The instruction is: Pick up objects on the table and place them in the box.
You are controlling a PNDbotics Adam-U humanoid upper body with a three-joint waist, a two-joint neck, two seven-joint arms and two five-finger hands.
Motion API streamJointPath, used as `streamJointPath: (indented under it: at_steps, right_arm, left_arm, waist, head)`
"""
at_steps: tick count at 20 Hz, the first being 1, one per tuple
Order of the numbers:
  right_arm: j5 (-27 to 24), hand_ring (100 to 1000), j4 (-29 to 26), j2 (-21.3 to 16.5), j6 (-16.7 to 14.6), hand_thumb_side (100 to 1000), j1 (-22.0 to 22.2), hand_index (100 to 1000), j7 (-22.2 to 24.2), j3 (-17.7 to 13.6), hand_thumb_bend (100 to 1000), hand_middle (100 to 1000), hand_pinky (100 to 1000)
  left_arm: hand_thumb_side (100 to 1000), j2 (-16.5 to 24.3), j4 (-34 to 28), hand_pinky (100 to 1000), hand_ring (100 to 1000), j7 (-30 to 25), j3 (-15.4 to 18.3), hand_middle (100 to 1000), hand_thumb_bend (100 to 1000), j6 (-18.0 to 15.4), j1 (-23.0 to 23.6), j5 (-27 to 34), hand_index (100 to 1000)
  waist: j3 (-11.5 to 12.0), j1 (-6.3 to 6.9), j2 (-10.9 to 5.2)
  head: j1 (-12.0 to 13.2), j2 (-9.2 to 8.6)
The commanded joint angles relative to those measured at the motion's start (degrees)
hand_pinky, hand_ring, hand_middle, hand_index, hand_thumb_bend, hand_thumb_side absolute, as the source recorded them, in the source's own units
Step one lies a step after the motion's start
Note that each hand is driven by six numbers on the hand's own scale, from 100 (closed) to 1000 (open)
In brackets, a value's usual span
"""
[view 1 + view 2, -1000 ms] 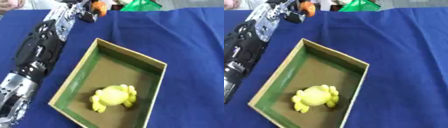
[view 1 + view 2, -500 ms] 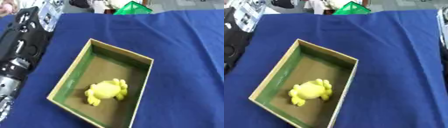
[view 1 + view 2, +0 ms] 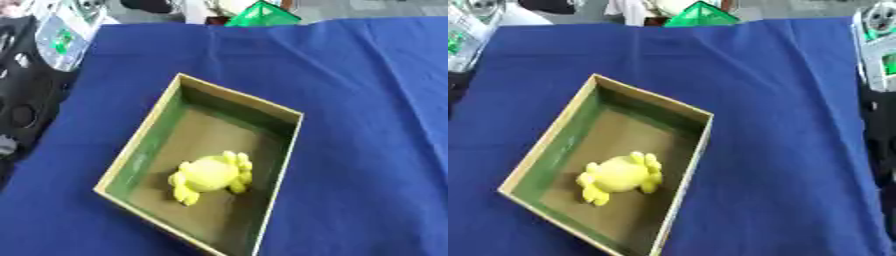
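A yellow toy with stubby lobes round its body is lying inside the box, towards the near half of the brown floor. Its long axis is running diagonally, from the near left towards the far right, at an angle to the box's own long sides. The open cardboard box, green on its inner walls, is sitting askew on the blue cloth, holding nothing else. A green object is showing beyond the cloth's far edge. The arms are showing only at the left and right edges; neither hand is visible, so I cannot tell how the fingers are standing
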Motion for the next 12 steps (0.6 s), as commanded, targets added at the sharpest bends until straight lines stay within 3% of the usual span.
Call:
streamJointPath:
  at_steps: [1,4,12]
  right_arm:
    - [0.2,747,-1.8,-1.4,0.5,569,-0.6,856,-0.3,-0.9,271,767,741]
    - [0.2,747,-2.2,-1.3,0.8,569,-0.4,856,-0.5,-1.1,271,767,741]
    - [-0.4,745,-3.3,-0.8,1.3,575,0.4,857,-0.6,-1.6,261,766,740]
  left_arm:
    - [100,4.3,-6.0,418,543,1.0,-3.5,610,100,-2.4,1.1,3.3,681]
    - [100,5.9,-10.7,418,543,0.0,-4.7,610,100,-2.8,3.2,6.2,681]
    - [100,6.3,-22.6,415,545,-5.5,-6.6,615,100,3.1,8.4,9.0,685]
  waist:
    - [0.4,-0.24,-1.52]
    - [0.6,-0.36,-1.47]
    - [1.5,-0.71,-1.07]
  head:
    - [-0.6,0.74]
    - [-0.7,0.82]
    - [-0.2,0.89]
